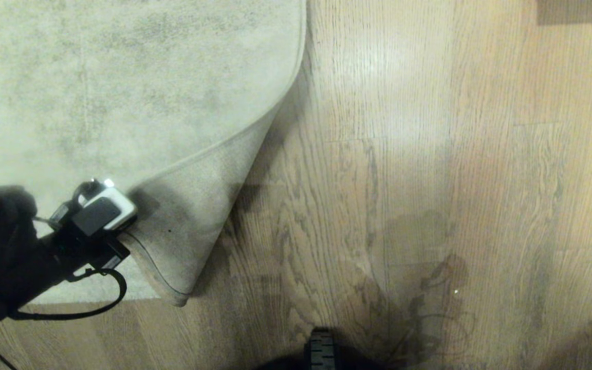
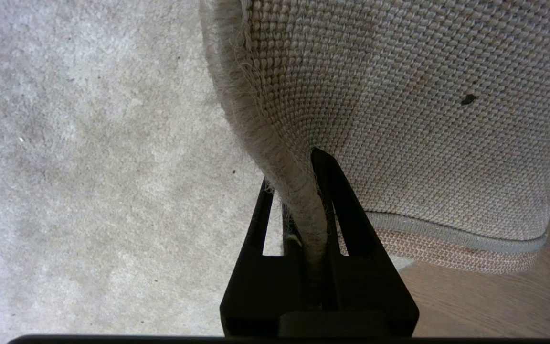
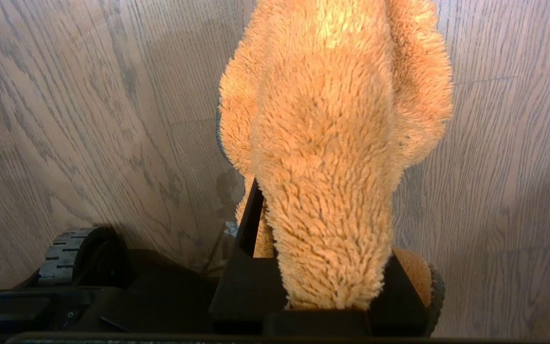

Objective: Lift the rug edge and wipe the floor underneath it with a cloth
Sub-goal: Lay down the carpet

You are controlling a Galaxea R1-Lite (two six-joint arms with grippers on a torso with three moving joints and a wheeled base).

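The rug edge (image 1: 208,169) is already up off the floor (image 1: 429,154): our left gripper (image 2: 311,191) has its two black fingers pressed together on the bound border near the corner, and the corner is folded back over the rug, so the darker woven underside faces up. In the head view that folded flap runs from the middle of the rug's right side down to the near corner, with the left arm sitting at the lower left. Beside the flap we can see bare wood planks where the corner would lie flat, partly in the flap's shadow.

The cloth (image 3: 332,157) is in our right gripper (image 3: 322,248), which pinches the fluffy orange rag so that it hangs above the planks, close to the robot's base and one of its wheels (image 3: 72,251). This arm does not show in the head view, so it looks parked well apart from the rug.

We judge the lifting as done and the wiping as not yet begun. What is left is to bring the cloth across to the uncovered planks and rub it there while the left grip holds.
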